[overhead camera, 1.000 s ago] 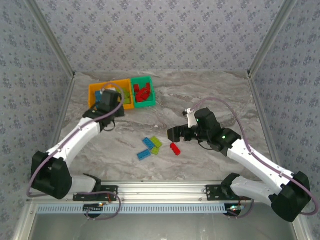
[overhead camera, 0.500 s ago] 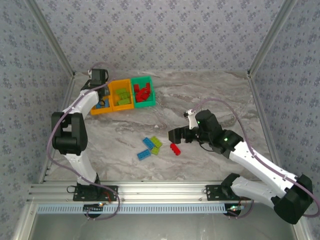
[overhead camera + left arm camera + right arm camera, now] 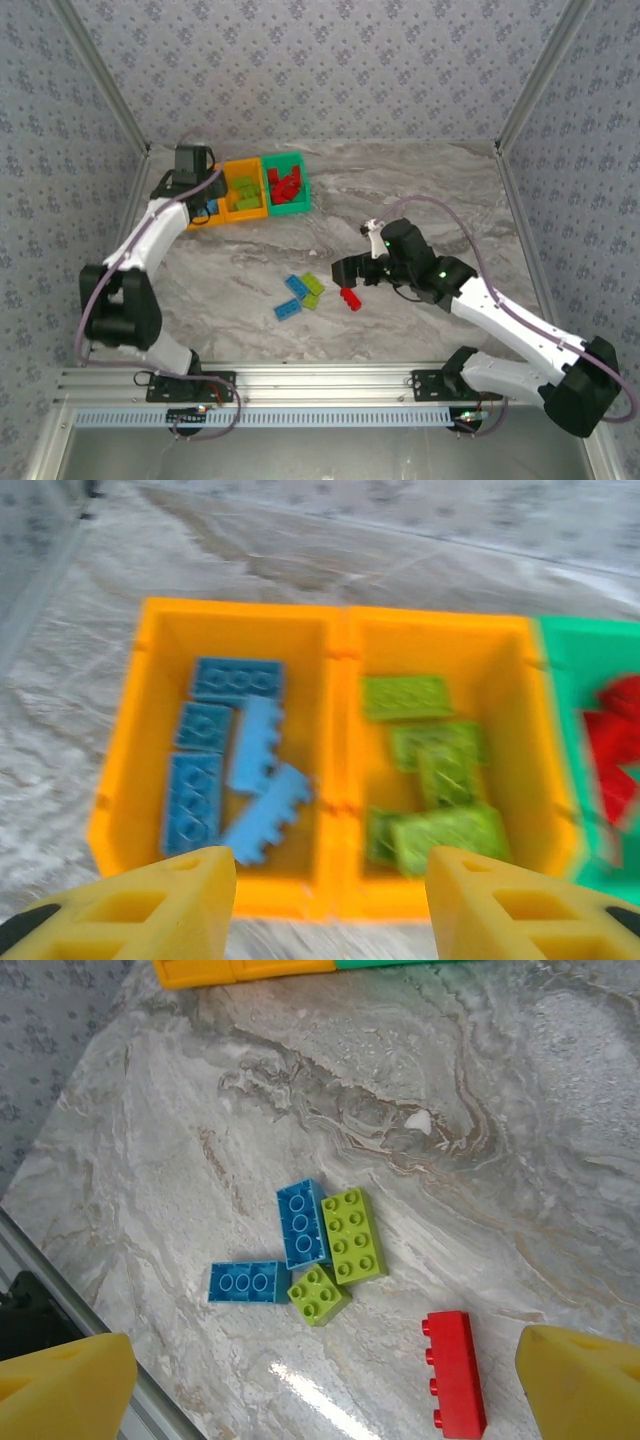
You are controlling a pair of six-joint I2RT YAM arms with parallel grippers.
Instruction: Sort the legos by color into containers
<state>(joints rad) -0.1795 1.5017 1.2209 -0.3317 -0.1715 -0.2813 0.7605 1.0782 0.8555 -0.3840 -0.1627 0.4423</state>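
Note:
Three joined bins stand at the back left: an orange bin (image 3: 150,720) holding blue legos (image 3: 235,760), an orange bin (image 3: 540,740) holding lime green legos (image 3: 430,780), and a green bin (image 3: 300,178) holding red legos (image 3: 615,765). My left gripper (image 3: 330,900) hangs open and empty above the near wall of the two orange bins. On the table lie two blue legos (image 3: 302,1223) (image 3: 248,1282), two green legos (image 3: 352,1234) (image 3: 319,1293) and a red lego (image 3: 455,1373). My right gripper (image 3: 345,270) is open above them, the red lego near its right finger (image 3: 585,1380).
The left arm (image 3: 150,235) stretches along the left side up to the bins. A metal rail (image 3: 320,380) runs along the near table edge. Patterned walls close in the back and both sides. Bare marble lies between the bins and the loose legos.
The left arm swung from over the bins out to their far left, then settled slightly back toward them. The right gripper barely moved.

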